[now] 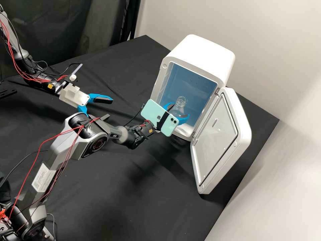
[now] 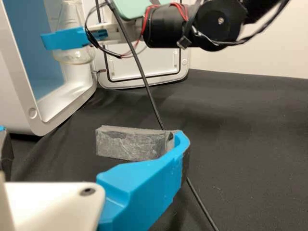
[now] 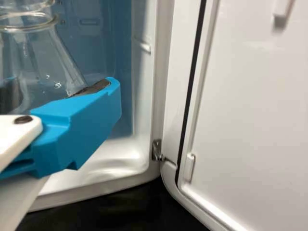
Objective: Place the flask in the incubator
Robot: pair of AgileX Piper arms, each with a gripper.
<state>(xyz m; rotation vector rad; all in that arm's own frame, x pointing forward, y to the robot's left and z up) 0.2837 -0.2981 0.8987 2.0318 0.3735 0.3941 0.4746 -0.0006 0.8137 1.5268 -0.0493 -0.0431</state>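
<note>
The white incubator [image 1: 200, 53] with a blue inside stands at the bench's right, its door [image 1: 220, 144] swung wide open. A clear glass conical flask [image 1: 181, 102] stands upright in the opening, just inside the front rim. My right gripper [image 1: 176, 116] is shut on the flask's lower body. In the right wrist view a blue finger [image 3: 82, 120] presses against the flask [image 3: 43, 57]. Whether the flask rests on the floor is unclear. My left gripper [image 1: 93, 104] hangs open and empty over the bench, well to the left. The left wrist view shows the flask [image 2: 74, 48] at the incubator [image 2: 29, 96].
The right arm's forearm and cables [image 2: 202, 24] cross in front of the left gripper. A mint-green camera unit [image 1: 159, 117] sits on the right wrist. The open door [image 3: 250, 120] stands close beside the right gripper. Black cloth [image 1: 140, 187] covers the bench, whose edge runs behind the incubator.
</note>
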